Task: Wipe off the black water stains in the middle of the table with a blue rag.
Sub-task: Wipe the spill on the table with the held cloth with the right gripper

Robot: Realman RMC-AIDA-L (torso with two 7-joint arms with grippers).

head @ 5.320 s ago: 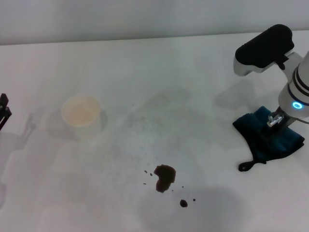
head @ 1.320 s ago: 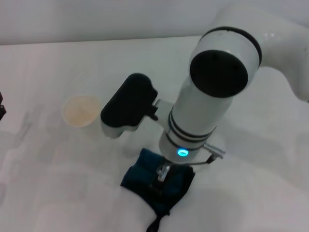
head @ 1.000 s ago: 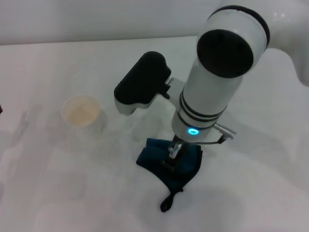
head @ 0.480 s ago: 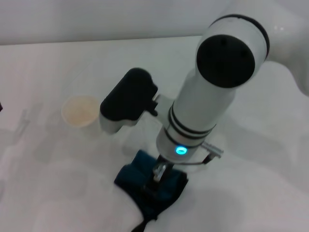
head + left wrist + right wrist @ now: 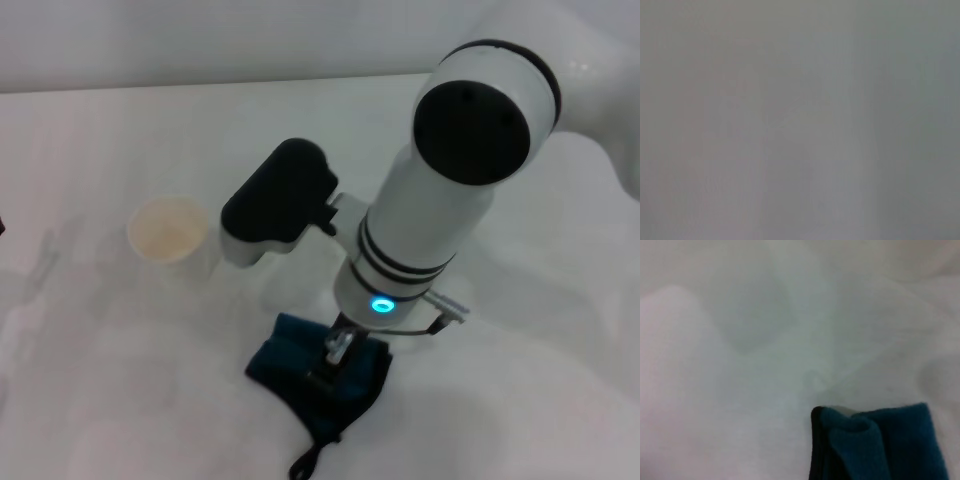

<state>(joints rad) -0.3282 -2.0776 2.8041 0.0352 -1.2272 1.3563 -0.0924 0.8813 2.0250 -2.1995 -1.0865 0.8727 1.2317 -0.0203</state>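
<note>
Right now the right gripper [image 5: 338, 362] is pressed down onto the blue rag [image 5: 300, 370], clenched on a bunched fold of it, near the front edge of the table [image 5: 90, 400] and about midway between its left and right edges. No dark blotch shows anywhere on the white surface around the cloth; whatever is left of the stains would be hidden under the rag or under the arm, so I cannot tell how clean the spot is. That is the first risk: lifting away too soon could leave a smear nobody has checked. The second is the grip itself, since only a pinch of fabric is held, and a hard sideways drag could pull the cloth free or let it fold over and push liquid outward. The black loop [image 5: 300, 466] trails toward the front edge and could drag wet marks along. A pale cup [image 5: 166, 232] stands toward the left edge, clear of the rag but close to the arm's black housing, so a wide stroke could knock it. The left gripper is out of sight.
</note>
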